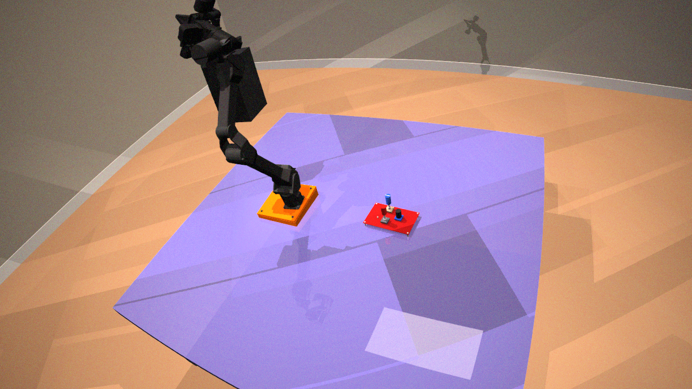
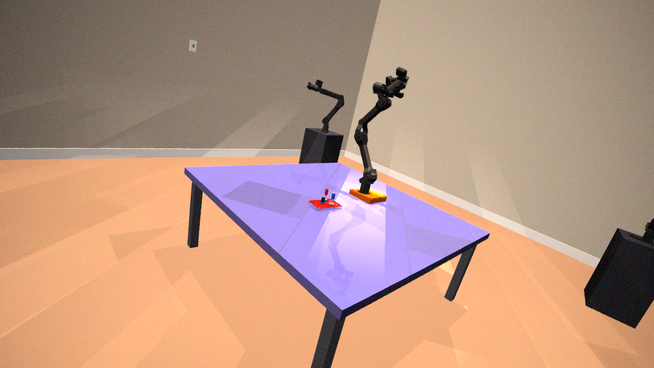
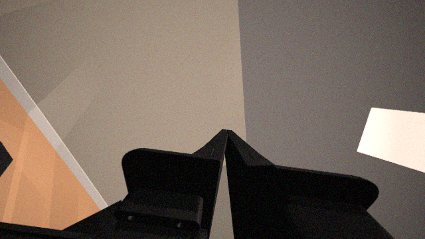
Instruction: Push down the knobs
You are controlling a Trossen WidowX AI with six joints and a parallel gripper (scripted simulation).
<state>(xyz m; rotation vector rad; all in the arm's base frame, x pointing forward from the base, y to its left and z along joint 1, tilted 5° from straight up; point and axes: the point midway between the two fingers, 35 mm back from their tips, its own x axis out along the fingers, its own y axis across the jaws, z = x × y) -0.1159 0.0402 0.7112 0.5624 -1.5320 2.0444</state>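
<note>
The red circuit board [image 1: 407, 222] [image 2: 317, 203] stands on the purple table [image 1: 435, 159] [image 2: 256, 192], a short way to the right of the arm's base. A blue knob [image 1: 387, 199] [image 2: 333, 196] stands tall on its shaft at the board's back edge. A dark red knob [image 1: 383, 210] [image 2: 326, 190] and a black knob [image 1: 398, 213] [image 2: 322, 200] stand beside it. My gripper [image 3: 226, 134] [image 2: 398, 89] is shut with nothing between the fingers. It is raised high above and behind the base, far from the board, and points at the room's wall corner. The board is not in the wrist view.
The arm's orange base plate [image 1: 275, 213] [image 2: 375, 198] sits on the table near the back edge. A black pedestal with another arm [image 2: 320, 145] stands behind the table, and a second black pedestal [image 2: 619, 274] stands on the floor at the right.
</note>
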